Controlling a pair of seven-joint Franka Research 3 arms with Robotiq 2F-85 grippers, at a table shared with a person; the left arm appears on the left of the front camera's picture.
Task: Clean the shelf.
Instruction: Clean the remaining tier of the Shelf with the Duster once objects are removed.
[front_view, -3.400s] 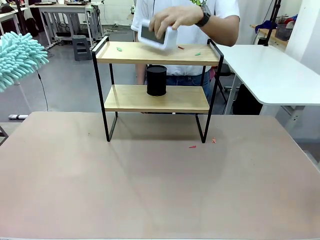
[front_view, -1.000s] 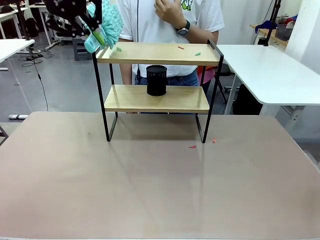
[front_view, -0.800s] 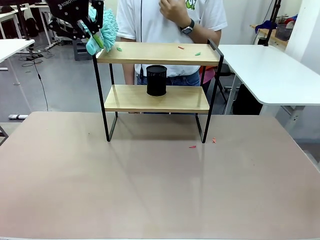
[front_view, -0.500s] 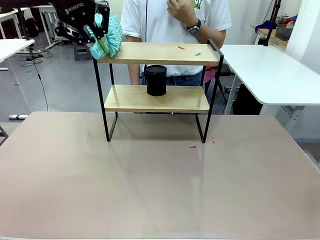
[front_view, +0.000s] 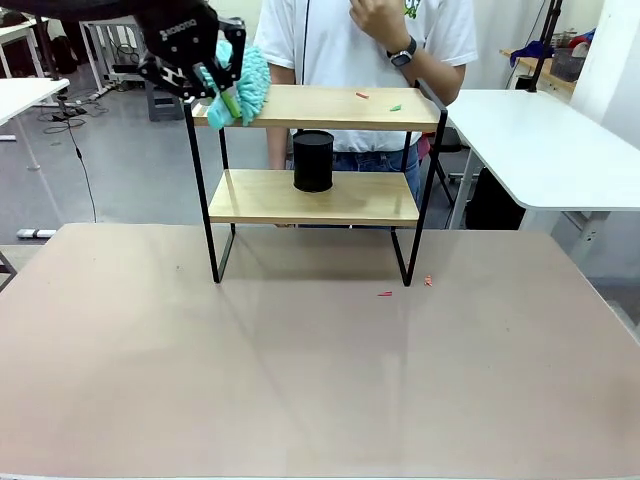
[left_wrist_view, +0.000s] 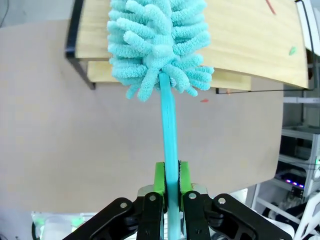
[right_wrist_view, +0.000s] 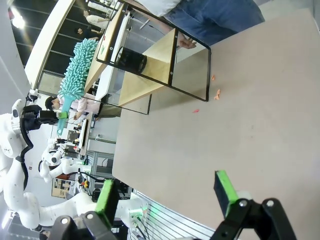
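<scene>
Front view: the left gripper (front_view: 218, 88), clamped on the thin handle of a fluffy teal microfibre duster (front_view: 247, 78), has carried its head rightwards since half a second ago, from the left rim onto the top board of the small two-tier wood-and-black-metal shelf (front_view: 330, 110), which stands far-middle on the beige tabletop (front_view: 300, 360). The right gripper (right_wrist_view: 167, 192) has its fingers wide apart, holding nothing.

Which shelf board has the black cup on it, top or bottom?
The lower board: the black cup stands on it. The upper board has tiny scraps and the fluffy duster at its left end.
</scene>
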